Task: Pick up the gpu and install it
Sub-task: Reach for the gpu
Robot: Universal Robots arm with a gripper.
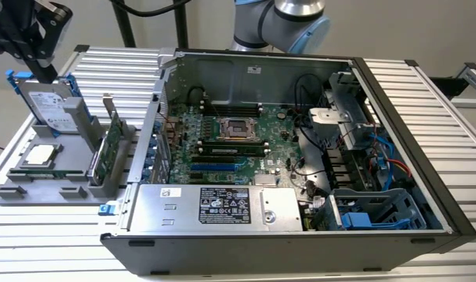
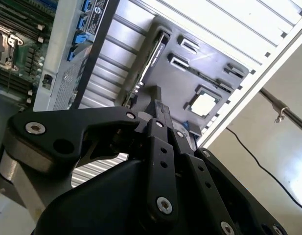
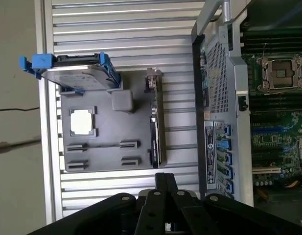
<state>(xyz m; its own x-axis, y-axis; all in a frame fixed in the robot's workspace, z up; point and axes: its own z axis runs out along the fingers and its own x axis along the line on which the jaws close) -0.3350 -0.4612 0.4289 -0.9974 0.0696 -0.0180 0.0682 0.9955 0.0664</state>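
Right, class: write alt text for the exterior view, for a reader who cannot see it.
The robot's black claw hangs above a grey tray on the exterior view's left, where the graphics card stands on edge beside a hard drive with blue rails. On the exterior view's right lies an open computer case, its green main board showing.

the gpu [image 1: 112,150] shows a green circuit board with a dull sheen and a bare silver metal end bracket. it stands in a holder [image 1: 42,191] of matt grey plastic. the desk [image 1: 50,235] is pale ribbed metal with a soft, satin shine. the gripper [image 2: 158,105] (jaws and links alike) is matt black, studded with shiny silver bolt heads. the computer case [image 1: 222,73] is bare grey sheet metal inside and matt black outside.
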